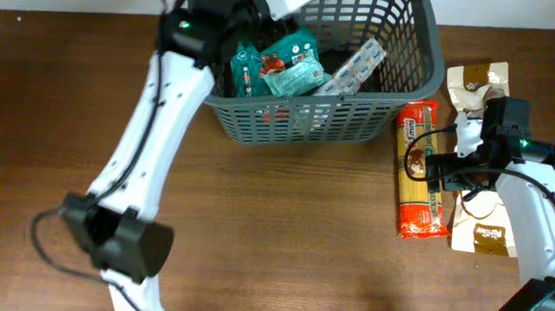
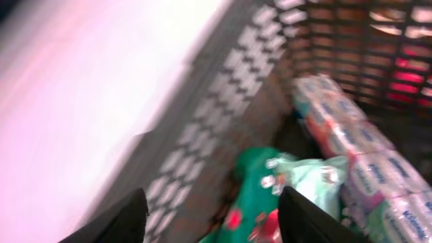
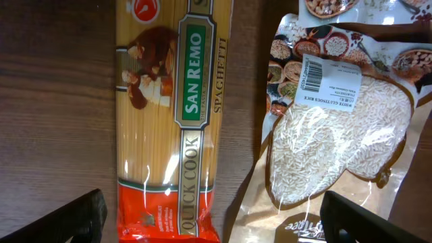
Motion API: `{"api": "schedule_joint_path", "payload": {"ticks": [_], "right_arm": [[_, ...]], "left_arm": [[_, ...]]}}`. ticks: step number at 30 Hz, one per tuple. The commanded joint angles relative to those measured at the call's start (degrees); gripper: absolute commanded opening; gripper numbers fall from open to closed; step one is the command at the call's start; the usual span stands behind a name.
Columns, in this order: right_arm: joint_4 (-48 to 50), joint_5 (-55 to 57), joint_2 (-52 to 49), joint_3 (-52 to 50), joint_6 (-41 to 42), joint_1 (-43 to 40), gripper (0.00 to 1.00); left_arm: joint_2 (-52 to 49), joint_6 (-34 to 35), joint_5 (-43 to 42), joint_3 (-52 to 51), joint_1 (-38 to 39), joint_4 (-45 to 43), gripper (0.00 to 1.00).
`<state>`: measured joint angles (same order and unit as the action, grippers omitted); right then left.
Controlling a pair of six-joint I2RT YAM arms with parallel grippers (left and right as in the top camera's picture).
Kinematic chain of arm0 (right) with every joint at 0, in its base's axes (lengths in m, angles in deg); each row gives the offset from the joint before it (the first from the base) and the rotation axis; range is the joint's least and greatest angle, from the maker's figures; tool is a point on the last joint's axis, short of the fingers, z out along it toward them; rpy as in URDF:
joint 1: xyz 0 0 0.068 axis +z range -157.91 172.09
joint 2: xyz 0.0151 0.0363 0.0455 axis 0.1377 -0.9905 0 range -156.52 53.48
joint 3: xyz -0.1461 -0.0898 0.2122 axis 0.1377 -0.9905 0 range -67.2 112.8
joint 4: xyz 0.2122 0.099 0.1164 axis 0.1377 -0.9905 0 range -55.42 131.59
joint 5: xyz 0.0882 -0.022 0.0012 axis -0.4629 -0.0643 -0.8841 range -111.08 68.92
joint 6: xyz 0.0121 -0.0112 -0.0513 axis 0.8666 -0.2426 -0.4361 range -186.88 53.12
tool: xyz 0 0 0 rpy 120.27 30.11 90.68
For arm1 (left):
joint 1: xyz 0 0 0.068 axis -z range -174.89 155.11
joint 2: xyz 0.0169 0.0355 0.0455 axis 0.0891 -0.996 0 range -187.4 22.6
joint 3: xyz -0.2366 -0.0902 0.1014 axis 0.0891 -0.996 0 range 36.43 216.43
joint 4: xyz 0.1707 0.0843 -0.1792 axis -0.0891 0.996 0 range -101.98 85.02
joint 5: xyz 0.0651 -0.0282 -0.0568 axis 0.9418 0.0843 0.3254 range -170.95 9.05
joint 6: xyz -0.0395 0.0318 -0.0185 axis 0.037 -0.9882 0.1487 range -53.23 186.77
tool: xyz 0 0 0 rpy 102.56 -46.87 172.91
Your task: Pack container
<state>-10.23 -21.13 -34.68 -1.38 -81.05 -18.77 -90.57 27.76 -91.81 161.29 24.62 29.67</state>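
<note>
The container is a dark grey slotted basket at the top centre of the table. Inside it lie green packets and a long tissue pack. My left gripper hangs above the basket near the middle of its far side. In the blurred left wrist view the gripper is open and empty above a green packet, beside the basket wall. My right gripper is wide open, low over a spaghetti pack and a rice bag, holding neither.
The spaghetti pack and the rice bag lie on the brown table right of the basket, under my right gripper. The tissue pack leans along the basket's right side. My left arm crosses the table's left half.
</note>
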Motion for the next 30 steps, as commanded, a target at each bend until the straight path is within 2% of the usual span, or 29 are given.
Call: {"api": "schedule_joint_path", "payload": {"ticks": [1, 5, 12, 16, 23, 27, 28, 30], "right_arm": [[0.2, -0.6, -0.3, 1.1, -0.4, -0.4, 0.99], [0.2, -0.6, -0.3, 1.1, -0.4, -0.4, 0.99], [0.2, -0.6, -0.3, 1.1, -0.4, -0.4, 0.99], [0.2, -0.6, -0.3, 1.1, -0.4, -0.4, 0.99], [0.2, -1.2, -0.3, 1.1, -0.3, -0.4, 0.99], [0.2, -12.3, -0.3, 1.1, -0.3, -0.4, 0.99], [0.2, -16.0, -0.3, 1.1, -0.3, -0.4, 0.99], [0.8, -22.8, -0.3, 1.1, -0.4, -0.4, 0.99]], "left_arm": [[8.7, 6.3, 12.2, 2.1, -1.1, 2.2, 0.59], [13.8, 14.5, 21.4, 2.1, -5.2, 6.1, 0.63], [15.7, 29.5, 20.2, 2.0, -16.9, 16.9, 0.63], [14.3, 30.7, 14.8, 1.9, -21.3, 23.6, 0.59], [8.9, 30.6, 14.9, 1.9, -25.2, 31.5, 0.60], [4.5, 30.6, 14.9, 1.8, -26.9, 33.9, 0.83], [3.3, 30.6, 14.9, 1.8, -27.2, 34.4, 0.99], [1.1, 30.6, 14.9, 1.8, -27.6, 35.4, 0.99]]}}
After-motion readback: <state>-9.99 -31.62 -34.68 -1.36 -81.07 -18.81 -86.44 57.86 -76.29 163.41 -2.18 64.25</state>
